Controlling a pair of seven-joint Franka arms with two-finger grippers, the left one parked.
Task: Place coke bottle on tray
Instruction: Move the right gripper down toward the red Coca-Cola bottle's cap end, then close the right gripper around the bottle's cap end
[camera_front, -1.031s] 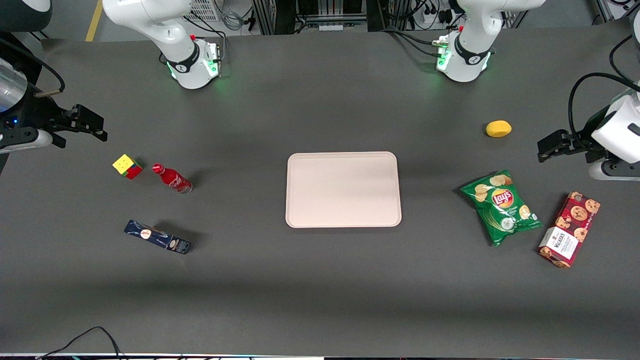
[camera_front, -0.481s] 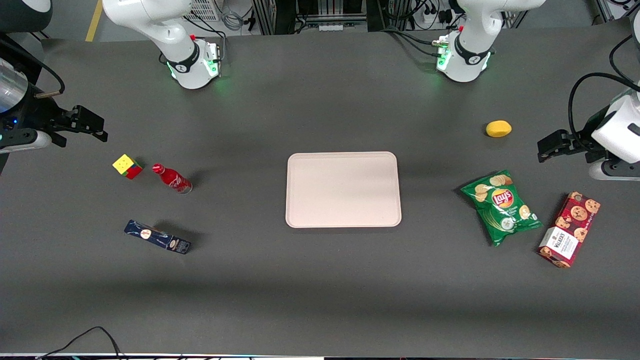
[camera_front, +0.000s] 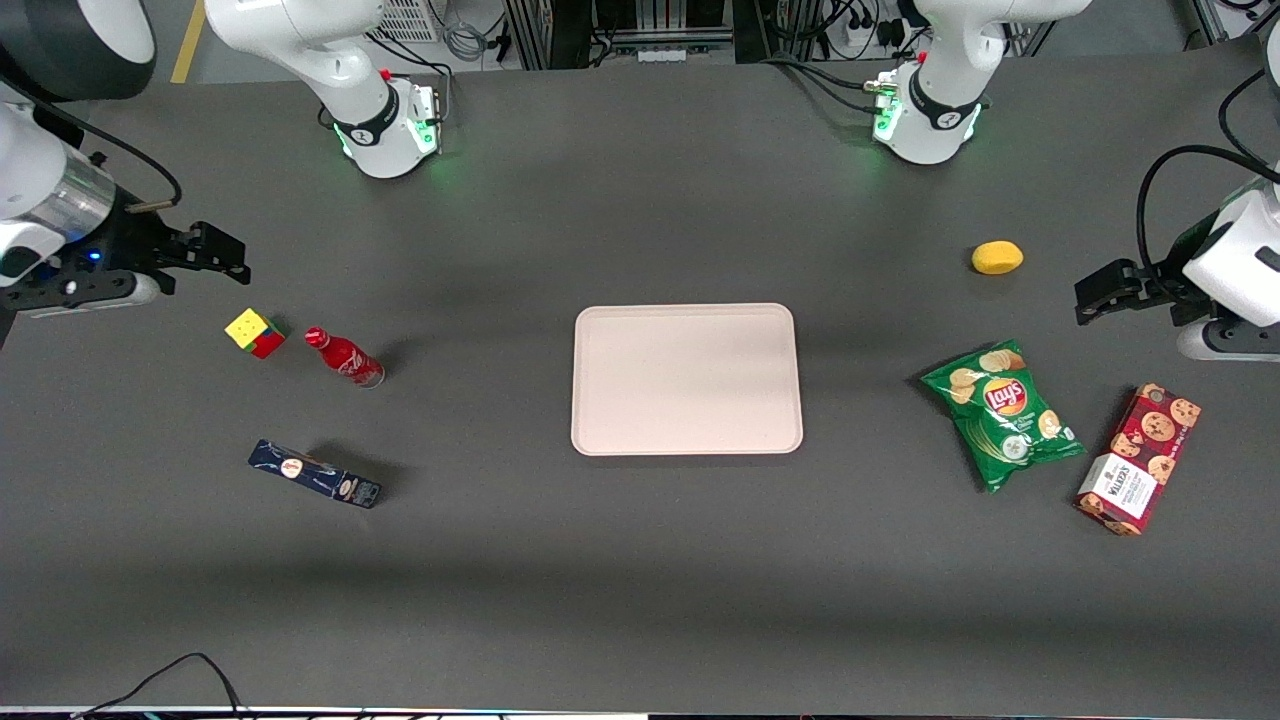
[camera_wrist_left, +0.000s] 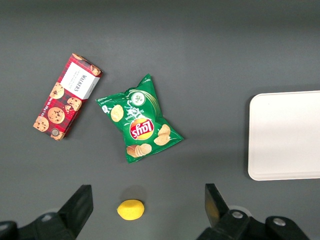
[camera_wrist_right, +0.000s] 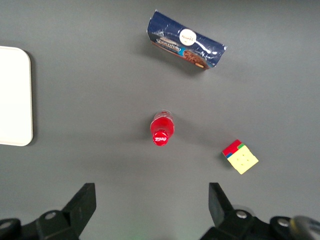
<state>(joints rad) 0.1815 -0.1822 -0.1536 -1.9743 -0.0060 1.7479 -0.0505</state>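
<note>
Coke bottle: we see the small red coke bottle standing on the dark table, toward the working arm's end. From the wrist camera we look down on its red cap.
Next to the bottle: a cube with yellow, red and green sides sits just beside it, not touching.
Blue box: a dark blue box lies flat on the table, nearer to the front camera than the bottle — well apart from it.
Tray: the big pale pink tray lies flat in the middle of the table. We see nothing on it. The bottle is well apart from the tray.
Gripper: the gripper hangs in the air above the table, farther from the front camera than the cube and the bottle. It touches nothing.
Fingers: in the wrist picture we see the two black fingers spread wide apart — nothing is between them.
Toward the parked arm's end: a green chip bag, a red cookie box beside it, and a small yellow lemon farther from the front camera than the bag.
</note>
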